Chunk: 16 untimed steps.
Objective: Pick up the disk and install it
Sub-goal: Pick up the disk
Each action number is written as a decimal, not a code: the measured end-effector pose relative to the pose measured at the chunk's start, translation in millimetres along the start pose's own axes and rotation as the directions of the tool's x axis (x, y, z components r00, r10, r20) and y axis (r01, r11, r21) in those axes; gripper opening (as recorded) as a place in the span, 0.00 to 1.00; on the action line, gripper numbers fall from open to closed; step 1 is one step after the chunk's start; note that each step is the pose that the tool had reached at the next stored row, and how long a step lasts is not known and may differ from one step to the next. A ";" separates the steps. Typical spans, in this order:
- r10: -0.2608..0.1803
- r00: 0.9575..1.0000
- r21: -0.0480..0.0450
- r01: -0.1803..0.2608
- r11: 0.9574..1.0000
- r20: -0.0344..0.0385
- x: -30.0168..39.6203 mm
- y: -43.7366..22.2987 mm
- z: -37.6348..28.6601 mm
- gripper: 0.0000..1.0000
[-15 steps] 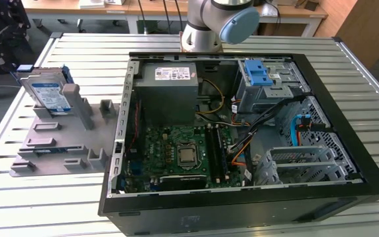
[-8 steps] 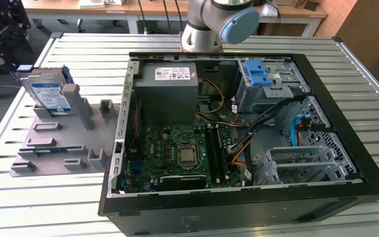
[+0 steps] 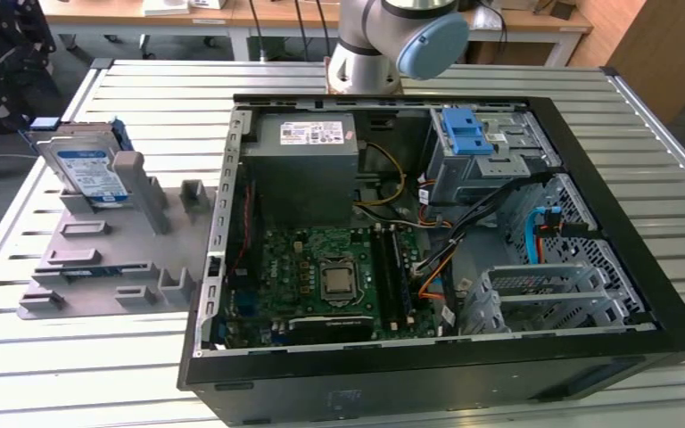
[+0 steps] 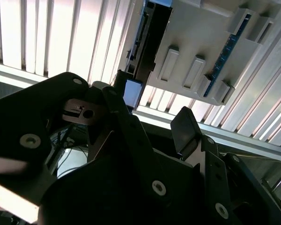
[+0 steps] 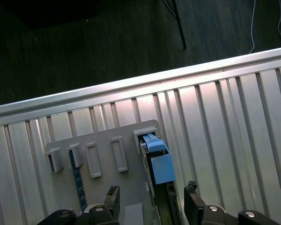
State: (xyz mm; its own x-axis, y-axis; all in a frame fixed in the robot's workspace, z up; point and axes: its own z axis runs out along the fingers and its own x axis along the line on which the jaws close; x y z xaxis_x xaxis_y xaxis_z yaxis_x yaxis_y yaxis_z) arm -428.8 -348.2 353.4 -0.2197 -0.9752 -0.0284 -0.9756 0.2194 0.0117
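The disk (image 3: 86,169) stands on edge in a grey slotted holder (image 3: 117,259) at the exterior view's left, silver with a white-and-blue label and a blue carrier frame. In the first wrist view its blue carrier top (image 5: 157,161) lies just beyond my gripper (image 5: 153,196), whose two black fingers (image 5: 113,199) sit apart on either side of it without touching. In the second wrist view the gripper (image 4: 158,110) is open, with the disk (image 4: 143,33) seen edge-on in the holder (image 4: 201,33) past the fingertips (image 4: 185,126).
An open black computer case (image 3: 628,223) fills the middle of the slatted metal table (image 3: 81,357). Inside are a grey power supply (image 3: 307,147), a metal drive cage with a blue latch (image 3: 474,138) and the motherboard (image 3: 331,276). The arm's base (image 3: 378,36) stands behind the case.
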 end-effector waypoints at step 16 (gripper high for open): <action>-0.050 0.999 -0.002 0.050 0.999 -0.001 1.3 5.3 13.4 0.65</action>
State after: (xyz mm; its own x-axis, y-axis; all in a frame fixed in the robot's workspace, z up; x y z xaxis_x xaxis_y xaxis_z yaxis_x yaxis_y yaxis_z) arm -434.4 -347.9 340.0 -0.1709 -0.9849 -0.0284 -0.9853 0.1706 0.0118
